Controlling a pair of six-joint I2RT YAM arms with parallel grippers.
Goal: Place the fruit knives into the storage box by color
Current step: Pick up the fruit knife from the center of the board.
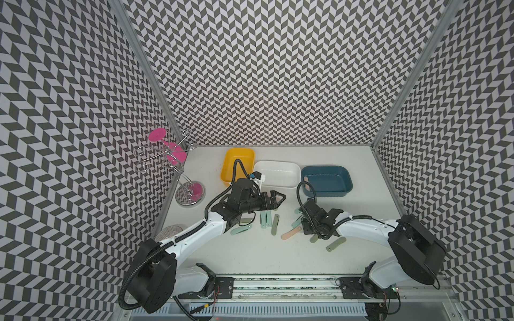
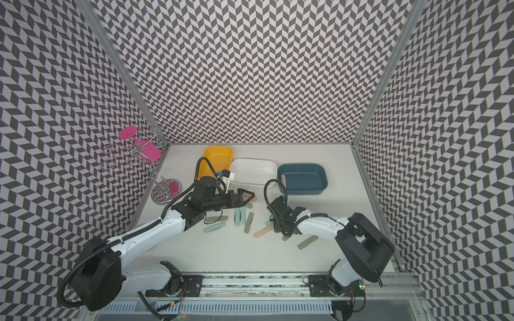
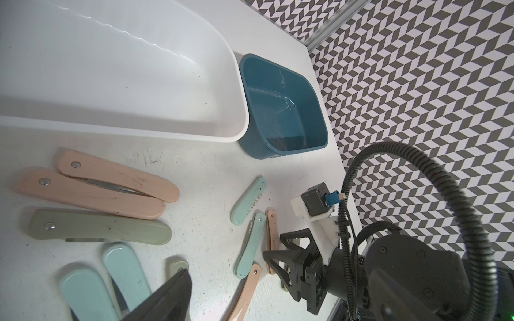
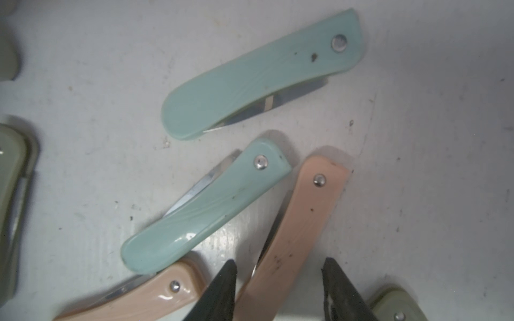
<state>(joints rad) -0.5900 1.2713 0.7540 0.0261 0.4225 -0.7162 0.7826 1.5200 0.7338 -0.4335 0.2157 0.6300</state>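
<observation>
Because the peach knife [image 4: 301,219] is thin and flat on the bench [image 4: 83,83], the right jaws may slip off it when they squeeze. A second peach knife [image 4: 133,301] and a sage knife [image 4: 396,308] lie just beside the two black fingertips [image 4: 222,289], and a mint knife [image 4: 205,211] lies just beside its rivet end. A tip that comes down a bit off could push those away or pinch two at once. A shiny blade edge peeks out of the handle, so a bad squeeze might swing it open. Farther off, at about 1 o'clock from here, is the blue box [image 1: 328,193], with the white box [image 1: 281,184] at 11 o'clock and the yellow box [image 1: 226,172] past that. A knife dropped in the wrong box would spoil the sorting, and which colour goes where I cannot tell.

The right jaws are about half open, one tip on each side of the peach knife. A thin gap seems to show on both sides, so they do not look tight on it yet. At about 10 o'clock from them, the left jaws are spread wide and hold nothing. They hang over two more peach knives [image 3: 91,194] beside the white box.
</observation>
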